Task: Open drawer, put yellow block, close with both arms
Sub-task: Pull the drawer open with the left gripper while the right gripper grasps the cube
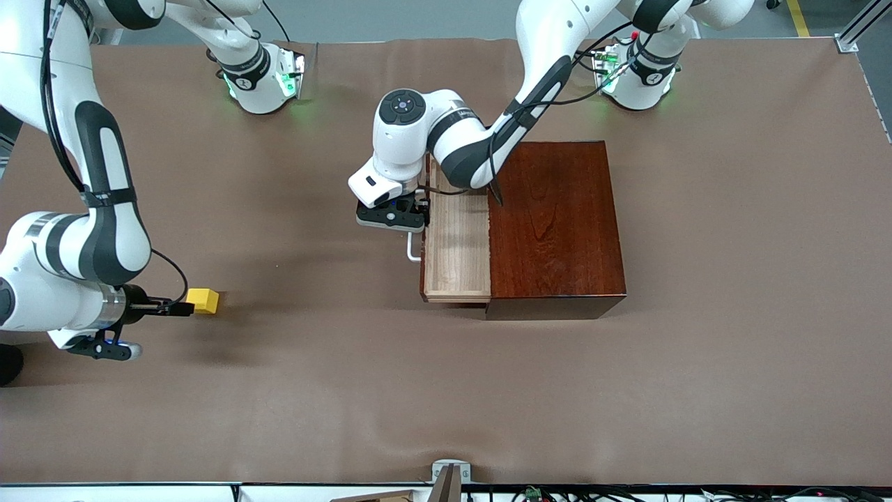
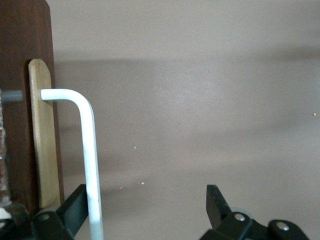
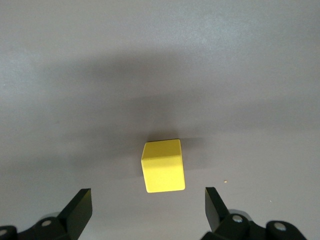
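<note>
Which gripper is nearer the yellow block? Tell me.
Right. The right gripper is open just short of the yellow block on the table; the left gripper is open at the drawer handle, well away.

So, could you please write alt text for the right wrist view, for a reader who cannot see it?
A small yellow block sits on the brown table, just ahead of the right hand, whose two black fingers are spread wide open to either side of it without touching it.

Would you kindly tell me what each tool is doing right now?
Left tool: open, at the drawer handle.
Right tool: open, empty, by the yellow block.
</note>
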Robot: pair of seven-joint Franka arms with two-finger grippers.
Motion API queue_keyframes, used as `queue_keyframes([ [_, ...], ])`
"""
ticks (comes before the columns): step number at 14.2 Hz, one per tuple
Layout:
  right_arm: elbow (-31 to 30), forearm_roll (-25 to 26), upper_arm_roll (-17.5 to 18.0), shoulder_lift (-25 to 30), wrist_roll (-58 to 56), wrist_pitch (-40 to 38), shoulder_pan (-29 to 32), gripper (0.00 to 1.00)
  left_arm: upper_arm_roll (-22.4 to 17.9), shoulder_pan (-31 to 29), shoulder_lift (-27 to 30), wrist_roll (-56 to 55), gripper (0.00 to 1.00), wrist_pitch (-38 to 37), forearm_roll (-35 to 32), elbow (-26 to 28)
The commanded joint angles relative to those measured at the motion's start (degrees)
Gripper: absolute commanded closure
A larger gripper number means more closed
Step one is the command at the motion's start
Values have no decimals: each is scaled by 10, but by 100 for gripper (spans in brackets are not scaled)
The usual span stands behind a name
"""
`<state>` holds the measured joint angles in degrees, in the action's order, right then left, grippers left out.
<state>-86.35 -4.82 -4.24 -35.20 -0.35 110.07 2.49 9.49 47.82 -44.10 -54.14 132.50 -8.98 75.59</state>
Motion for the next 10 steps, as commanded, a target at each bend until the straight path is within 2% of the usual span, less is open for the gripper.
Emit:
queue_keyframes([
  [1, -19, -3, 0, 0, -27, 23, 1, 0, 7, 26, -18, -12, 0, 40, 34, -34],
  [4, -28, -4, 0, -2, -82, 37, 1, 0, 7, 25, -13, -12, 0, 29, 36, -34],
  [9, -33, -4, 0, -14, -112, 58, 0, 0, 4, 18, 9, -10, 0, -43, 35, -35],
  [10, -54, -4, 0, -14, -121, 82, 1, 0, 4, 16, 16, -10, 0, -57, 35, -35],
])
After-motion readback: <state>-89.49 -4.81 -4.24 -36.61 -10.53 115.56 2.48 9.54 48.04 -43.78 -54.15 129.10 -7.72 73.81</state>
